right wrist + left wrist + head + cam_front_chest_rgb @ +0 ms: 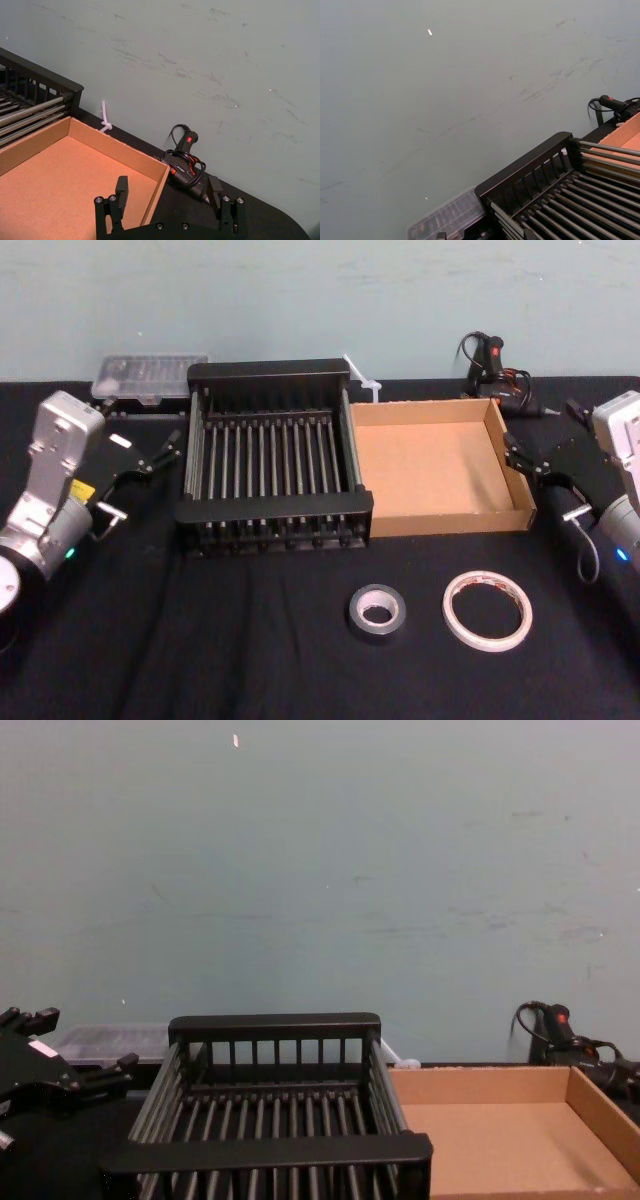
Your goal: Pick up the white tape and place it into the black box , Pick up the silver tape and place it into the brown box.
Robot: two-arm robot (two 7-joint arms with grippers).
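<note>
Nearest: silver tape and white tape lie flat, side by side, on the black cloth.

Beyond: black box and brown box, nothing in either.

Left gripper and right gripper flank the boxes, jaws apart, holding nothing.

No pick begun. Next, probably, a gripper reaches back down over the white tape.

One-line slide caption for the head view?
White tape and silver tape lie before the empty black box and brown box; left gripper and right gripper hover open alongside.
</note>
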